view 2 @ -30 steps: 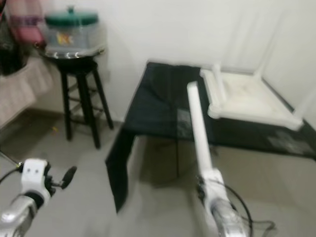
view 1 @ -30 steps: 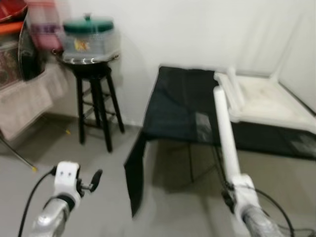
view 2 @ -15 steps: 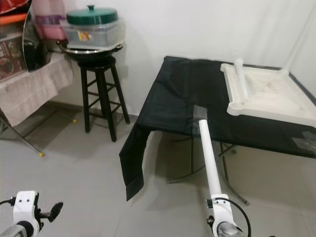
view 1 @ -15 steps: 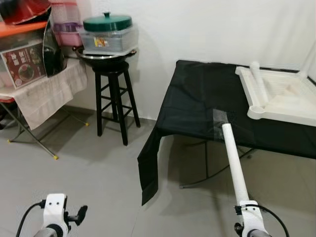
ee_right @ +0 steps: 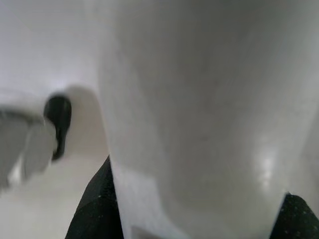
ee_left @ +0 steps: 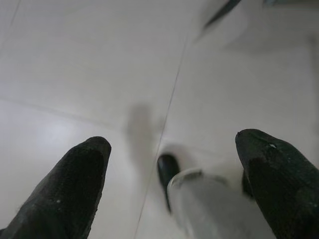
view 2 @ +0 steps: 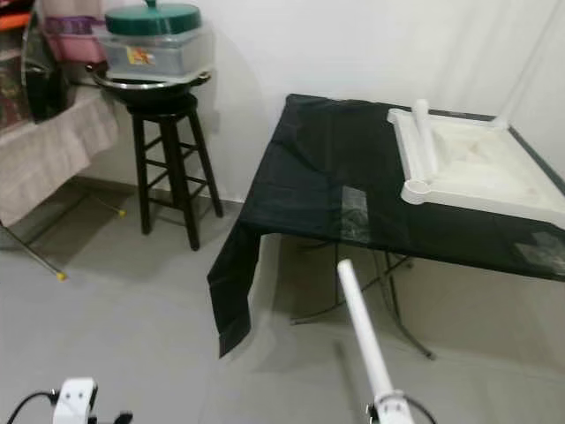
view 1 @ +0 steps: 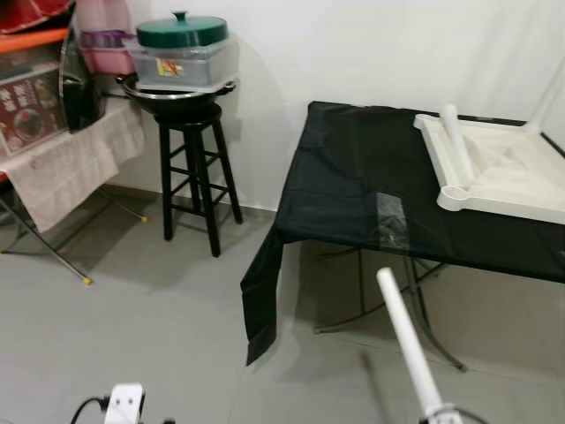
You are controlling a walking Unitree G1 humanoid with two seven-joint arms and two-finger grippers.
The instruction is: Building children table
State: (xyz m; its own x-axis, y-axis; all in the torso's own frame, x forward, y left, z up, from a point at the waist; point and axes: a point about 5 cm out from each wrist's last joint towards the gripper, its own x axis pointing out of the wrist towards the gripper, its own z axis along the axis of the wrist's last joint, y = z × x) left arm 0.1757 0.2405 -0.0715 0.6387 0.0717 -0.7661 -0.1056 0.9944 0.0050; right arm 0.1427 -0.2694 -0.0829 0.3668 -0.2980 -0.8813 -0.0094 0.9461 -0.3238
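Note:
An upturned white children's table top (view 1: 512, 172) lies on a black-clothed table (view 1: 353, 168) ahead to the right. One white leg (view 1: 455, 146) lies along its left side, and another rises at the far right. My right gripper (ee_right: 199, 214) is shut on a loose white table leg (view 1: 404, 340), which slants up from the bottom of the eye views towards the black table. Its black fingers (ee_right: 94, 214) flank the leg in the right wrist view. My left gripper (ee_left: 172, 149) hangs low on the left, open over the grey floor with nothing between its fingers (ee_left: 75, 184).
A black stool (view 1: 190, 168) by the wall carries a pan and a green-lidded box (view 1: 181, 49). A cloth-draped folding table (view 1: 62, 168) stands far left. The black cloth hangs down at the table's near-left corner (view 1: 260, 300). Grey floor (view 1: 132, 300) lies between.
The camera has shifted and the blur is gone. Both arms sit lower in the picture; the held leg's tip has dropped from the table's taped patch to below its edge.

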